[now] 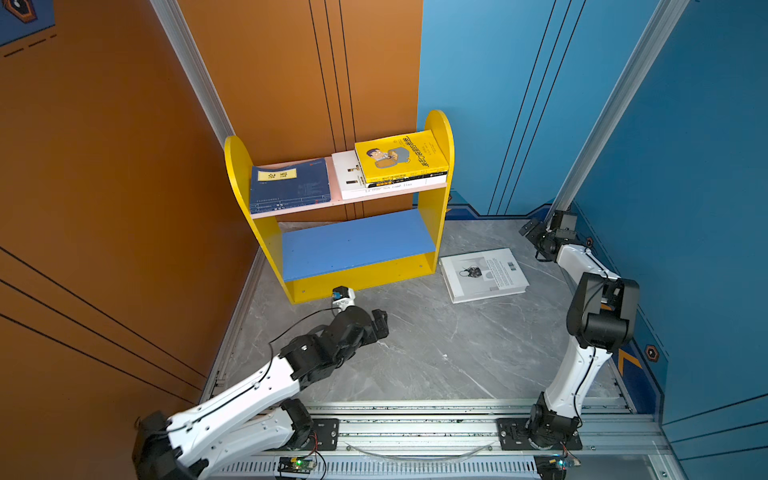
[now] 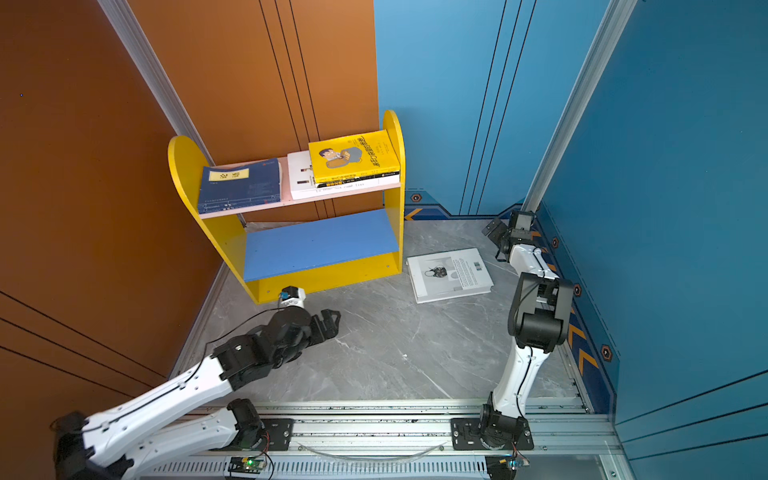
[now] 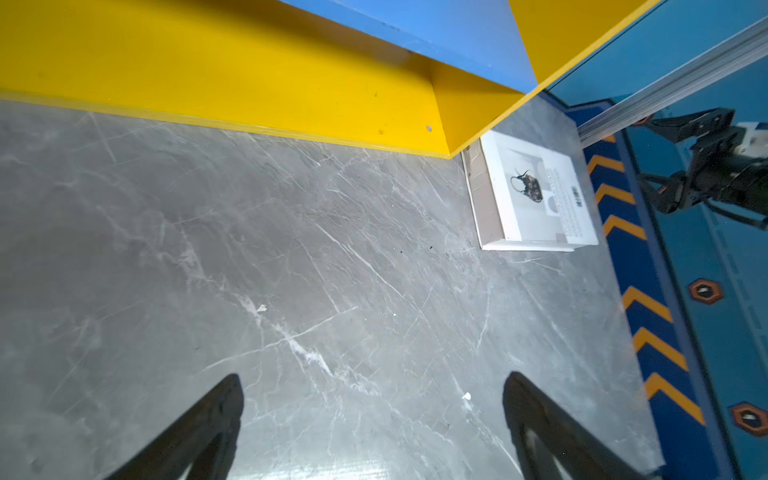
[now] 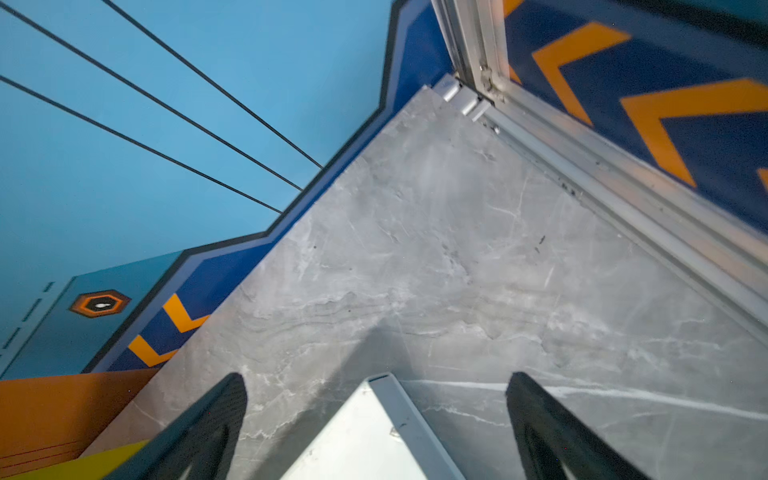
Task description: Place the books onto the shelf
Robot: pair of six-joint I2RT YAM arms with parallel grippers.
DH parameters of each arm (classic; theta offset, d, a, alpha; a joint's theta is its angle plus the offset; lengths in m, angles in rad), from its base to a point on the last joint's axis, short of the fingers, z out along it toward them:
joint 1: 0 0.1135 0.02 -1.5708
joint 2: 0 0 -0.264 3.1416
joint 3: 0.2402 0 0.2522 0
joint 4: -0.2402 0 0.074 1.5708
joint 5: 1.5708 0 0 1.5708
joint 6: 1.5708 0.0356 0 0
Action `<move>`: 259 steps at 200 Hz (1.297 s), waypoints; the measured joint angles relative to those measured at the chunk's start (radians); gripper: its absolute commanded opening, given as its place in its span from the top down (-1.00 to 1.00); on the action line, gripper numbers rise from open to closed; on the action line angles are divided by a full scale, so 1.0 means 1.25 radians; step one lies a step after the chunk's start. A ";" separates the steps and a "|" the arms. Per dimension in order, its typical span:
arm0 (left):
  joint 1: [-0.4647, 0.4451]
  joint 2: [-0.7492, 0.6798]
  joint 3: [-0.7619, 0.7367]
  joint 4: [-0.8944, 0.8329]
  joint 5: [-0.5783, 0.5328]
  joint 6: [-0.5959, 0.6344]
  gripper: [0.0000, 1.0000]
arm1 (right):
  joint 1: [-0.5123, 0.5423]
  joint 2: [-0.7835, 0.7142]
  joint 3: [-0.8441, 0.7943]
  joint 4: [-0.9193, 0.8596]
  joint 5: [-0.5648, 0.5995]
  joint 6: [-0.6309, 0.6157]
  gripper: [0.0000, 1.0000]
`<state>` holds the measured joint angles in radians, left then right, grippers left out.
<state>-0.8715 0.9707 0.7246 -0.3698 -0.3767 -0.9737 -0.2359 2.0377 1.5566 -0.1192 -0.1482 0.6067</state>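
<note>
Nearest, at 8 o'clock, the left jaws are held wide and empty above the surface (image 1: 415, 353); at 1 o'clock one white book (image 1: 484, 276) is seen flat just beside the shelf (image 1: 357, 274), the right jaws spread wide and empty beyond it at 2 o'clock. Its pickup is judged next, an edge grip being needed; anything under the navy book (image 1: 289, 185), at 11 o'clock, is hidden.

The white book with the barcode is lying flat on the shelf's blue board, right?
No: the white book lies flat on the grey tabletop beside the shelf, not on its blue board, as both top views show.
</note>
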 measured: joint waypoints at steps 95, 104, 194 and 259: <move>-0.031 0.417 0.188 0.299 -0.016 -0.012 -0.96 | 0.016 0.078 -0.013 -0.022 -0.136 0.003 -0.85; -0.020 0.463 0.211 0.324 0.000 -0.018 -0.96 | 0.020 0.074 -0.028 -0.022 -0.139 0.003 -0.85; 0.040 0.869 0.555 0.359 0.195 -0.093 -0.99 | 0.038 -0.036 -0.133 -0.059 -0.175 0.002 -0.79; 0.042 0.945 0.639 0.352 0.268 -0.136 -1.00 | 0.043 -0.085 -0.167 -0.111 -0.179 0.000 -0.77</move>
<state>-0.8185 2.1525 1.5230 0.0700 -0.0422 -1.1431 -0.1822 1.9312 1.3483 -0.2577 -0.3721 0.6071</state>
